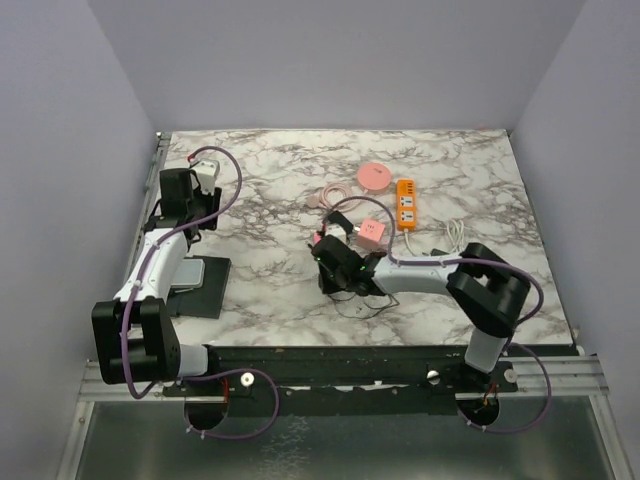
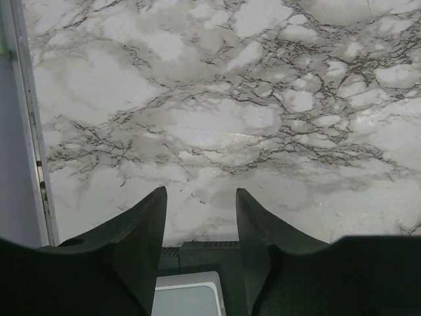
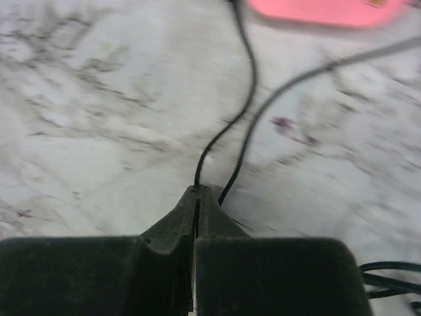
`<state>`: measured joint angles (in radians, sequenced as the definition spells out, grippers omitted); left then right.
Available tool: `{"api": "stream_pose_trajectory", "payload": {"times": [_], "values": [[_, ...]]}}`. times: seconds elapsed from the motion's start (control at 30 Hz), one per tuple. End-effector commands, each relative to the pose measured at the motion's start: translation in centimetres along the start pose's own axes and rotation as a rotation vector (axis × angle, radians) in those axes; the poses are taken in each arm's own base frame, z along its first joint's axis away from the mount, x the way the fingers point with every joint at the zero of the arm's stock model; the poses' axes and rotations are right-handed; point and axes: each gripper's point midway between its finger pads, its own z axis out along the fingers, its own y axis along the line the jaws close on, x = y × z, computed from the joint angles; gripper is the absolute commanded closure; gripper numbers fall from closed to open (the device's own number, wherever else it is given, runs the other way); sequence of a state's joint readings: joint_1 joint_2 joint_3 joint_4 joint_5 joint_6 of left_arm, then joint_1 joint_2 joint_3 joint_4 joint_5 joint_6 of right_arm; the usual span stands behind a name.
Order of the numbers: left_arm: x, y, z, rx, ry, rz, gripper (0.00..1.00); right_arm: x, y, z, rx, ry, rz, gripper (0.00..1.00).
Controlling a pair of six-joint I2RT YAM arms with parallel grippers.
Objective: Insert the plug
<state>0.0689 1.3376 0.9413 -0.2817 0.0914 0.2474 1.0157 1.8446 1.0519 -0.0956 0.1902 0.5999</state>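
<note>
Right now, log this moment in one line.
left tool: open, over table | right tool: shut on cable | strip: on table

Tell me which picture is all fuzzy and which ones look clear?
Right wrist view: fuzzy, the pink block and black cable smeared, only the right pincer fairly crisp. Left wrist view: sharp marble table, some shiny glare. Top view: clear, evenly lit, soft shadows.

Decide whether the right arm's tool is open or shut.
Shut: the right tool has black fingers meeting along a seam, pinching a thin black cable.
</note>
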Motion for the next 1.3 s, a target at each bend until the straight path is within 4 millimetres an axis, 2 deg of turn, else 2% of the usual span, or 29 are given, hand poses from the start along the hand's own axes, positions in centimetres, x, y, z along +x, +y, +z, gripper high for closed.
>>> {"api": "stream_pose_trajectory", "payload": {"times": [0.0,0.1,0.17,0.2,0.23,0.3,0.37,0.47,0.53,0.6,0.7,0.77,0.87,0.93,1.07,1.17,1.27], "values": [[-0.6,-2.0,0.3,0.084,0.003,0.012,0.50,4.9,-10.7,-2.8,0.319,0.099,0.127,0.99],[-0.7,-3.1,0.7,0.107,0.011,0.017,0.51,4.3,-13.7,-5.5,0.394,0.059,0.188,0.99],[-1.0,-3.5,0.7,0.114,0.008,0.018,0.51,3.6,-14.5,-7.0,0.406,0.020,0.199,0.98],[-1.1,-3.4,0.7,0.115,0.006,0.016,0.51,3.0,-14.7,-7.8,0.410,0.000,0.205,0.92],[-1.5,-4.5,0.7,0.136,-0.003,0.034,0.50,2.3,-14.7,-8.4,0.402,-0.020,0.202,0.85],[-2.1,-5.1,0.7,0.148,-0.012,0.045,0.46,0.2,-14.1,-9.7,0.365,-0.067,0.195,0.64],[-2.6,-5.5,0.7,0.157,-0.018,0.046,0.43,-2.6,-12.9,-11.0,0.318,-0.118,0.172,0.47],[-3.3,-5.6,1.1,0.167,-0.021,0.032,0.38,-7.5,-11.8,-12.9,0.271,-0.185,0.144,0.32],[-3.5,-5.7,1.5,0.171,-0.016,0.023,0.37,-10.6,-12.7,-13.4,0.272,-0.221,0.156,0.23],[-3.7,-5.7,1.8,0.170,-0.015,0.015,0.37,-13.3,-14.4,-13.1,0.289,-0.236,0.181,0.15],[-4.1,-5.7,2.0,0.173,-0.017,0.006,0.36,-16.5,-17.3,-11.1,0.343,-0.242,0.205,0.07],[-4.4,-5.7,2.0,0.173,-0.022,0.010,0.36,-18.4,-19.1,-9.4,0.387,-0.235,0.213,0.02],[-4.6,-5.8,2.1,0.183,-0.022,0.013,0.36,-20.1,-21.1,-6.2,0.437,-0.200,0.236,0.00],[-4.6,-6.1,2.2,0.189,-0.017,0.025,0.36,-20.9,-21.5,-4.3,0.441,-0.189,0.252,0.04],[-4.6,-6.1,2.4,0.189,-0.014,0.033,0.36,-20.0,-21.6,-0.6,0.427,-0.137,0.283,0.16],[-4.6,-6.2,2.5,0.192,-0.013,0.038,0.36,-19.5,-21.6,1.2,0.421,-0.118,0.304,0.28],[-4.7,-6.1,2.5,0.191,-0.014,0.042,0.37,-19.4,-21.5,2.7,0.402,-0.109,0.326,0.33]]}}
